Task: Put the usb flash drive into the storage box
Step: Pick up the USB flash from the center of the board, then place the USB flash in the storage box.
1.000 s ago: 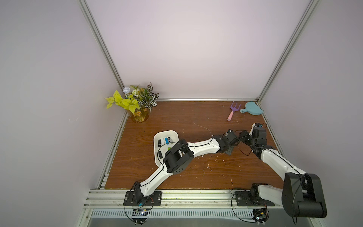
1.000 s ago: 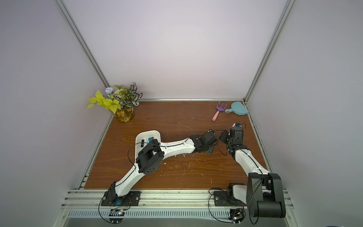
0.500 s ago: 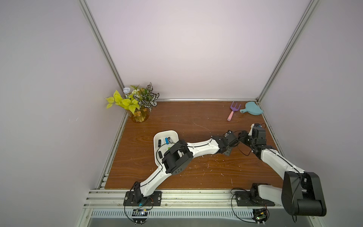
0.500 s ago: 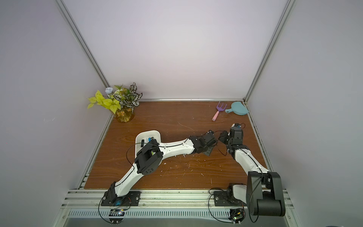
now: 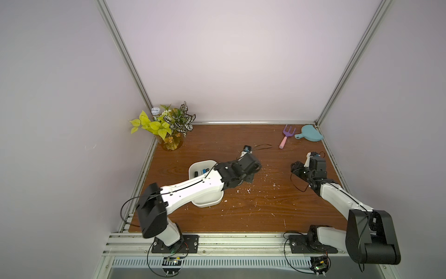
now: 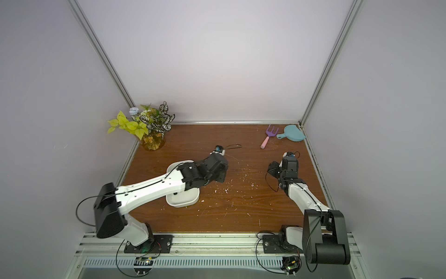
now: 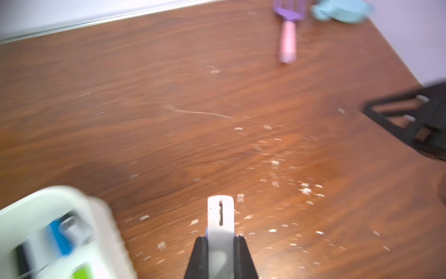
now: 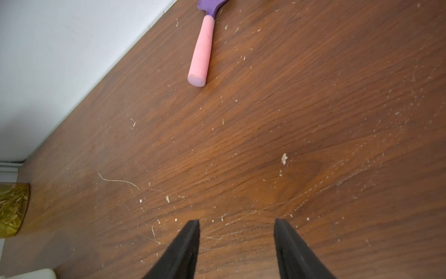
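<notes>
Top views, left arm: the left gripper [image 5: 249, 177] is hanging high over the brown wood-grain surface [image 5: 241, 212], just beside the right edge of the shallow white plastic storage box [image 5: 205, 204]; the white arm is crossing over the box in both top views.
Top views, box contents: small drives, one blue [image 5: 205, 170], are lying at the far end of the box.
Top views, right arm: the right gripper [image 6: 272, 169] is hovering over the surface, well apart from the box.
Top views, surroundings: a purple toy fork with a pink handle [image 5: 285, 136] and a light-blue scoop [image 5: 311, 132] are lying in the far right corner; a leafy plant in an amber glass vase [image 5: 169, 125] is standing in the far left corner.
Left wrist view: the left gripper [image 7: 220, 253] is clamping a white flat usb flash drive [image 7: 220, 217] between its black fingers [image 7: 201, 256], the drive pointing out over the surface; the box corner [image 7: 72, 200] is showing beside it, blurred, with a blue drive [image 7: 58, 234] inside.
Right wrist view: the right gripper [image 8: 236, 241] is standing partly spread with nothing between its black fingers [image 8: 185, 246], over bare surface speckled with pale crumbs [image 8: 284, 159]; the fork's pink handle [image 8: 201, 53] is lying ahead.
</notes>
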`<state>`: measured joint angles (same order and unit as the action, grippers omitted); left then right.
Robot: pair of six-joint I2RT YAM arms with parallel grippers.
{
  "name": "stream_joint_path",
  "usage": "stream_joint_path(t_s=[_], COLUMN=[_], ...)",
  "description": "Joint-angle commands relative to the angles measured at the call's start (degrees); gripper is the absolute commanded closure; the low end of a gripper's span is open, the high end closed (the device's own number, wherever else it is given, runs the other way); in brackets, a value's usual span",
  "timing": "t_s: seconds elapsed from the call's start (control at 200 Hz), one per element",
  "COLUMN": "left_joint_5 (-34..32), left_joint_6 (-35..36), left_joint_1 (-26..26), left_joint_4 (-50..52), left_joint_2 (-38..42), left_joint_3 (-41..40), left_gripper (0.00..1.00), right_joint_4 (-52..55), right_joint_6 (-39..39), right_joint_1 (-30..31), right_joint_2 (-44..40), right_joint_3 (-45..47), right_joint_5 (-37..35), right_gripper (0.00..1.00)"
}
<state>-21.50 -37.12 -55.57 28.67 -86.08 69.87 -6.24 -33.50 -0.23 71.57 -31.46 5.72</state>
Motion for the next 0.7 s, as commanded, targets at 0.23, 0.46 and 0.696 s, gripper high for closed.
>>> stream_joint_path(t_s=[0.23,0.46,0.696], left_joint_5=[-5.9,-2.8,1.3], left_joint_6=[-14.3,-15.0,-13.9], left_joint_1=[8.8,11.0,13.7], left_joint_4=[1.8,-3.8,-9.6], left_joint_2=[10.0,3.9,1.1], left_joint_3=[-21.1,-23.8,-26.1], left_gripper=[1.0,1.0,1.0], right_joint_4=[-2.4,-2.7,-3.0], right_joint_6=[-0.5,-0.5,-0.6], right_joint_1=[-0.3,-0.3,-0.2], right_joint_2=[1.7,2.5,2.9], right_joint_3=[0.1,0.3,0.3], right_joint_5=[3.7,4.3,4.5], right_gripper=[0.45,0.45,0.44])
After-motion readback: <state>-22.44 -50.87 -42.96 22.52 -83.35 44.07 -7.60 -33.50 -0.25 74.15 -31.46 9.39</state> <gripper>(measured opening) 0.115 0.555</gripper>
